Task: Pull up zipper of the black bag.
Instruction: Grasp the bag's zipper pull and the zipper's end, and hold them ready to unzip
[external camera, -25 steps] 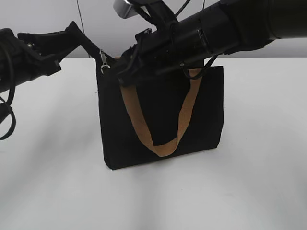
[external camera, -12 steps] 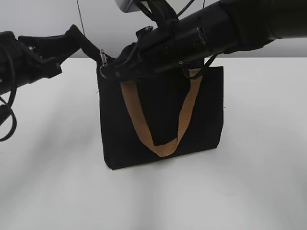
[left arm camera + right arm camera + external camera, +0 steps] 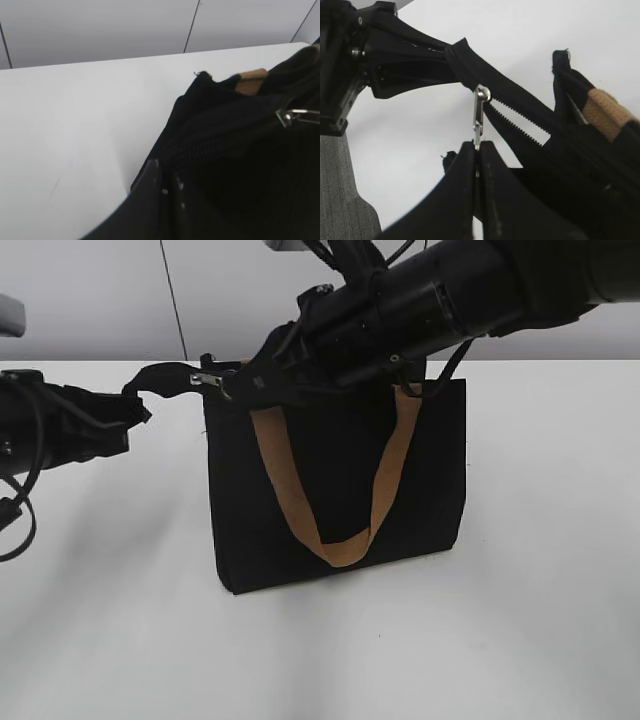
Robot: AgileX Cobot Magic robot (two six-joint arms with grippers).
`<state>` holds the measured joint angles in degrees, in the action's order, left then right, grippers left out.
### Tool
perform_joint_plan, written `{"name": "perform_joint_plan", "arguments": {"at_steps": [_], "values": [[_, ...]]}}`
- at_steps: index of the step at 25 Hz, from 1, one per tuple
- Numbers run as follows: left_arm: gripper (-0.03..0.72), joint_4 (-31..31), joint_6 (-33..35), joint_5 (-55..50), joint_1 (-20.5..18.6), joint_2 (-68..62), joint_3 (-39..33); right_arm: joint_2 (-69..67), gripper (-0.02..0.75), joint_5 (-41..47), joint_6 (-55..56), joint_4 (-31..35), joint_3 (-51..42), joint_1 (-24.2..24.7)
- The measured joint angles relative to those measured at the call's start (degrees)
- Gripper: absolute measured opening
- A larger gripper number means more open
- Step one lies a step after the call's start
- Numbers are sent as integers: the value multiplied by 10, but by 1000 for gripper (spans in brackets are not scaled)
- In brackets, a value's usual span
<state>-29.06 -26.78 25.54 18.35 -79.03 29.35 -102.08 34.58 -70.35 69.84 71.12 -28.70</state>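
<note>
Barely zipped: right gripper [image 3: 476, 150] clenched on small silver metal zipper [image 3: 479, 112]; left gripper [image 3: 165, 175] pinching rectangular black fabric bag's [image 3: 335, 480] end tab; long toothed stretch left.

This looks like a lab or test room, not a home. A big plain white table [image 3: 540, 640] fills the room from 3 o'clock round to 9 o'clock. Behind it, at 12 o'clock, stands a bare grey wall [image 3: 90, 300] made of flat panels with thin dark lines between them. Two black robot arms reach over the table from 9 o'clock and 1 o'clock.
</note>
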Motion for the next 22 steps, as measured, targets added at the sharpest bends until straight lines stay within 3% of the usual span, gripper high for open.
{"name": "perform_joint_plan", "arguments": {"at_steps": [14,22], "values": [[-6,-2,0,-52,0,0,0,0,-1,12,9,-14,0,21],[-6,-2,0,-56,0,0,0,0,-1,24,51,-58,0,67]]}}
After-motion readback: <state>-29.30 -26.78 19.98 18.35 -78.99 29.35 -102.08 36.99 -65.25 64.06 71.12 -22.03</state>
